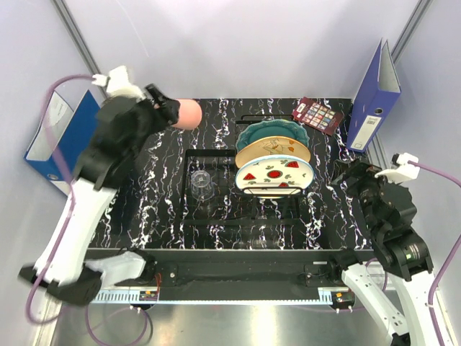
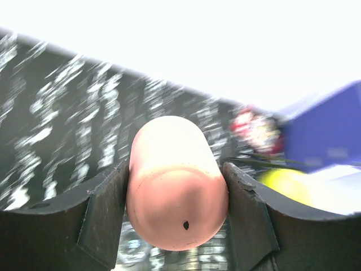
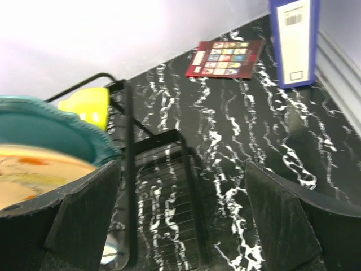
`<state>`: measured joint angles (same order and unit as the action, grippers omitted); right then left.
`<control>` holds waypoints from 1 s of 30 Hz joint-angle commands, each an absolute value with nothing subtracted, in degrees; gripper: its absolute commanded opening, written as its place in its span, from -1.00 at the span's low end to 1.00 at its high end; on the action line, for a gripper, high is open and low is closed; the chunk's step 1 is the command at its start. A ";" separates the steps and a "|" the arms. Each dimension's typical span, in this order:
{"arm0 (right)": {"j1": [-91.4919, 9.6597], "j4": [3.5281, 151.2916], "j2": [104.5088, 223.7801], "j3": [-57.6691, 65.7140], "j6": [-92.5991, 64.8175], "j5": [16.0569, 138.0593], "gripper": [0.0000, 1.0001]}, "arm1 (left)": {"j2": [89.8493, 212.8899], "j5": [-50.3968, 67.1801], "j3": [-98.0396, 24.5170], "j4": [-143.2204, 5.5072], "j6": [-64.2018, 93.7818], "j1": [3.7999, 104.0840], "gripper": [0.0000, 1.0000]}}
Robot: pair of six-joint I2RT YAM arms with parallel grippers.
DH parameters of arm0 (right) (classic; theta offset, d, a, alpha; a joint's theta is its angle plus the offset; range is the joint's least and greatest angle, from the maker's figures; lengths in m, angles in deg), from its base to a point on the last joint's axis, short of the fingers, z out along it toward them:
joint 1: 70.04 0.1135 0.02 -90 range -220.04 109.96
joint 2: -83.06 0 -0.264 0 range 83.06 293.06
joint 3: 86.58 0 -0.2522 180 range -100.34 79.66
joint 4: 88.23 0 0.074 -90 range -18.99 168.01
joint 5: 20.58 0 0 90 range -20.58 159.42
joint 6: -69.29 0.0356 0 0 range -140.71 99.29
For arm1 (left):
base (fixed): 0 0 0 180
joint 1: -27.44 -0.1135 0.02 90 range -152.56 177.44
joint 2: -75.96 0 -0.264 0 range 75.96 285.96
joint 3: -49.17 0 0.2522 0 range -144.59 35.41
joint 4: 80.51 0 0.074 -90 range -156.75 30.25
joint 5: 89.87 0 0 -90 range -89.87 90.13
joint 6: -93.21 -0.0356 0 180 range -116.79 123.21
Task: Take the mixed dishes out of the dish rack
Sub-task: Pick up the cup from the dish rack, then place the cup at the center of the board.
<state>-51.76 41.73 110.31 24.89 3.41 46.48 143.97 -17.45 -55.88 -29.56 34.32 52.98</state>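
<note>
My left gripper (image 1: 171,112) is shut on the pink cup (image 1: 189,113), held on its side above the table's far left, clear of the dish rack (image 1: 216,151). In the left wrist view the pink cup (image 2: 176,180) fills the space between both fingers. Three plates stand upright in the rack: teal scalloped (image 1: 272,131), cream floral (image 1: 271,149) and white with red fruit marks (image 1: 274,174). A clear glass (image 1: 201,183) stands in the rack's left part. The yellow-green bowl (image 3: 90,105) sits behind the teal plate (image 3: 45,127). My right gripper (image 3: 180,186) hangs open beside the rack's right end.
A blue ring binder (image 1: 374,97) stands at the far right, with a red picture card (image 1: 318,115) lying next to it. Another blue binder (image 1: 61,140) leans off the table's left side. The table is black marble-patterned (image 1: 158,187).
</note>
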 commanded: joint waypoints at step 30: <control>-51.59 91.53 114.08 19.45 41.87 104.04 0.97 | 124.30 30.19 -33.76 -79.50 61.48 61.19 -1.00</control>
<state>-51.76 80.38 110.88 20.46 36.35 99.37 122.46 30.39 -32.62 -74.54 61.03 58.75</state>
